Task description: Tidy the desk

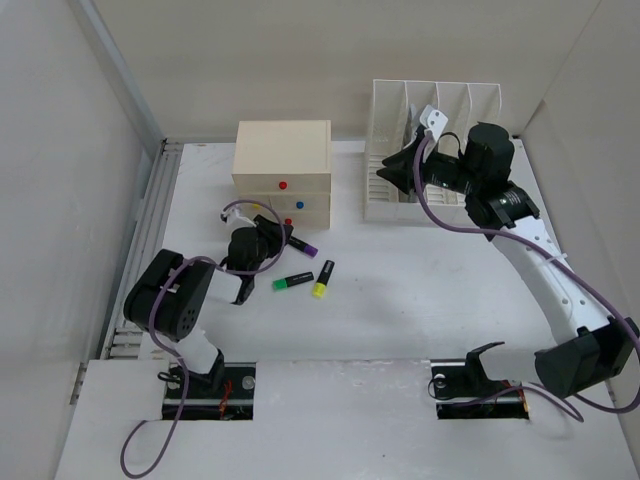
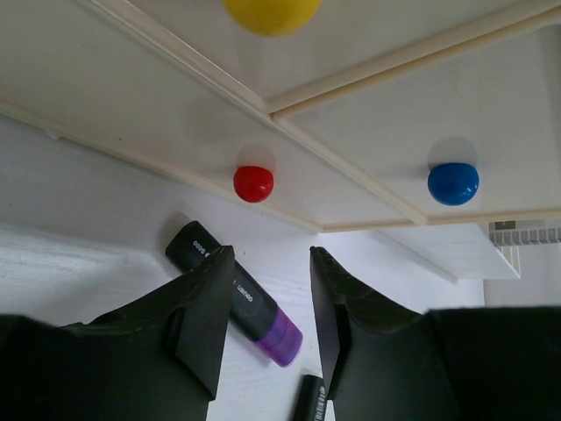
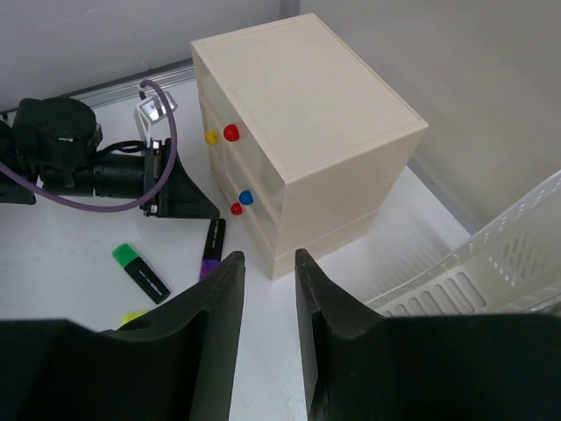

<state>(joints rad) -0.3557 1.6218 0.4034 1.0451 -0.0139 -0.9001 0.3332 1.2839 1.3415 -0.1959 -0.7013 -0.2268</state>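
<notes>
**Both Grippers Gaping Over the Desk**

Top view: the left gripper (image 1: 262,242) is hovering over the desk (image 1: 420,300), facing the drawer box (image 1: 283,150), while the right gripper (image 1: 397,168) is hanging at the rack (image 1: 445,100).
Left wrist: the jaws are standing spread and empty, with a purple marker (image 2: 263,323) lying just beyond them.
Right wrist: the jaws are standing narrowly parted and empty, with the desk lying below them.

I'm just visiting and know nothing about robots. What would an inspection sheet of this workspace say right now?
Surface: white desk, smooth, no stains seen.
Job's things: purple highlighter, green highlighter and yellow highlighter lie loose in front of the drawer box; file rack stands back right.
Clutter: nothing seen.
Grippers: left gripper open, aimed at the drawer box front, not gripping it; right gripper open, empty, raised by the file rack.
Cables: purple cables run along both arms.
Surroundings: white walls; grey rail on the left edge.
</notes>
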